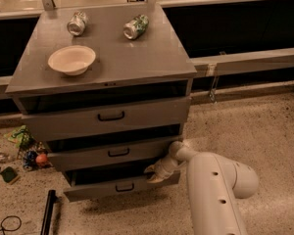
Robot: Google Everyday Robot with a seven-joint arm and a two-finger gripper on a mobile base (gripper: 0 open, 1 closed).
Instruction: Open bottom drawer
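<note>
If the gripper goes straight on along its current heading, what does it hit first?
The gripper is at the right end of the bottom drawer, aimed left and steeply down. Going straight on, it would probably first meet that drawer's front panel at its top edge. Depth is unclear, so it may instead pass into the dark gap behind the panel.
</note>
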